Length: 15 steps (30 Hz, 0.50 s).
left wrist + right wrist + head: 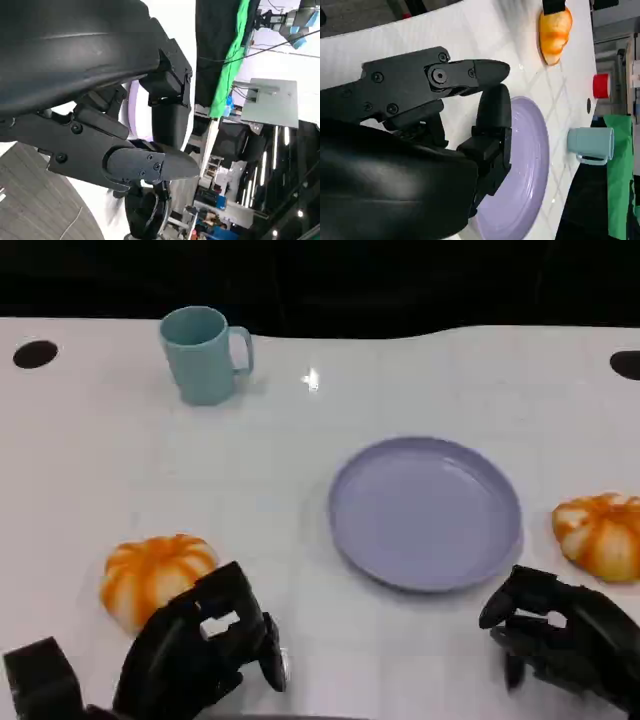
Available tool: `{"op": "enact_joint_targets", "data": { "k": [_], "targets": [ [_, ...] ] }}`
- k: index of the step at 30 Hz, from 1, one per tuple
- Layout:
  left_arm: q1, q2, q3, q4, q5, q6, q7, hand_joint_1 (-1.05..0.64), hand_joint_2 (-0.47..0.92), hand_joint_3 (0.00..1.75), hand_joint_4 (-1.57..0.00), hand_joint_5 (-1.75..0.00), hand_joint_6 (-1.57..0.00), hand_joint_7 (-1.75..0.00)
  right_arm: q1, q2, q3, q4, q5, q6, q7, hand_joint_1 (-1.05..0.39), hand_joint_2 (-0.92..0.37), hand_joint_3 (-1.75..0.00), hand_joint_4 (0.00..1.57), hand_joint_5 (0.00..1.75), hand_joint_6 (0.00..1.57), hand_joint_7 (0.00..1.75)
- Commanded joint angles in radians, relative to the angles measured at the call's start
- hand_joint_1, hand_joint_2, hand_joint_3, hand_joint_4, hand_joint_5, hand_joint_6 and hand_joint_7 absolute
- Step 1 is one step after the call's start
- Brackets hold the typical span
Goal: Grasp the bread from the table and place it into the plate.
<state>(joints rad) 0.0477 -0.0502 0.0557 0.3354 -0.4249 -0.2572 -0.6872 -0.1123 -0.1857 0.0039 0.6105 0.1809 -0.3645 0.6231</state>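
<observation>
Two orange-and-white round breads lie on the white table: one (155, 575) at the near left, one (600, 533) at the right edge. Between them sits the lilac plate (425, 512), with nothing on it. My left hand (200, 645) hovers just in front of the left bread, fingers loosely bent and holding nothing. My right hand (560, 630) is near the plate's front right rim, in front of the right bread, also holding nothing. In the right wrist view my fingers (492, 115) reach over the plate (530, 175), with the left bread (554, 31) beyond it.
A teal mug (205, 352) stands at the back left, its handle to the right. Dark round holes (35, 353) mark the table's far corners. A small red object (601, 85) lies past the table edge in the right wrist view.
</observation>
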Motion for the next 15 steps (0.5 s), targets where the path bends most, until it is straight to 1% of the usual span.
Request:
{"op": "enact_joint_targets", "data": {
  "k": [1, 8, 15],
  "targets": [
    [-0.013, 0.009, 0.009, 0.018, -0.007, -0.016, -0.025, -0.72, 0.92, 0.32, -0.83, -1.75, -0.62, -1.66, 0.009, -0.015, -0.007, 0.054, -0.007, -0.003, 0.015, -0.52, -0.92, -0.29, 0.65, 1.75, 0.64, 1.39],
    [-0.001, 0.007, 0.003, 0.002, 0.013, -0.029, -0.009, -0.71, 0.92, 0.34, -0.81, -1.75, -0.56, -1.74, -0.006, -0.011, -0.013, 0.091, 0.001, -0.034, 0.033, -0.52, -0.92, -0.29, 0.66, 1.75, 0.65, 1.39],
    [-0.002, 0.003, 0.006, 0.002, 0.000, -0.016, -0.015, -0.71, 0.92, 0.34, -0.80, -1.75, -0.54, -1.74, -0.009, -0.008, -0.018, 0.098, 0.002, -0.041, 0.041, -0.52, -0.92, -0.29, 0.67, 1.75, 0.65, 1.40]
  ]
}}
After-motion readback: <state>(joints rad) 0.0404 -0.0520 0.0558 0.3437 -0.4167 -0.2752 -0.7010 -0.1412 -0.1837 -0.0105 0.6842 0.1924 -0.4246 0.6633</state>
